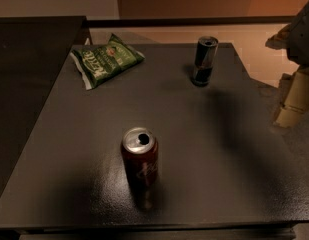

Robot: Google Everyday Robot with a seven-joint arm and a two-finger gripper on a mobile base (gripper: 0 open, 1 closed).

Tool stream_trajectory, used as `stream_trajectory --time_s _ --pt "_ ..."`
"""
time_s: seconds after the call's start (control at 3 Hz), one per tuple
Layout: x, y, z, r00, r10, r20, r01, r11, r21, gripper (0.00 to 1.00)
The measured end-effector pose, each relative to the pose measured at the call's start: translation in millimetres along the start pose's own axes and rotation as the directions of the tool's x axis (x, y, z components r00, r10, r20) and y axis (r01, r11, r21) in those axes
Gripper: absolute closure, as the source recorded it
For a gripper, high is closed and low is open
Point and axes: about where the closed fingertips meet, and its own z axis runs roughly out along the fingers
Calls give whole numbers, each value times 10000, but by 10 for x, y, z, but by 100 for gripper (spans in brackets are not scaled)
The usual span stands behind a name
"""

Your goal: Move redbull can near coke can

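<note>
The redbull can (pixel 204 60) stands upright near the far right part of the dark grey table (pixel 69 144); it is slim, dark blue and silver, with an open silver top. The coke can (pixel 140 161) is wider and dark red, with white script and an open silver top; it stands upright near the table's front, left of centre. The two cans are far apart. My gripper (pixel 294 99) is at the right edge of the view, beyond the table's right side, well to the right of the redbull can and touching nothing.
A green chip bag (pixel 106 59) lies flat at the table's far left. A dark surface (pixel 24 59) adjoins the table on the left. A light floor (pixel 259 49) shows beyond the table's far and right edges.
</note>
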Motion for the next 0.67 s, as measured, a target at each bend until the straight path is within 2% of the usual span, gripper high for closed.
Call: stream_trajectory --time_s 0.33,0.67 --pt "-20 -20 2 10000 8 66 -8 10000 5 0" --pt "-58 -216 91 9962 539 691 -546 9985 83 0"
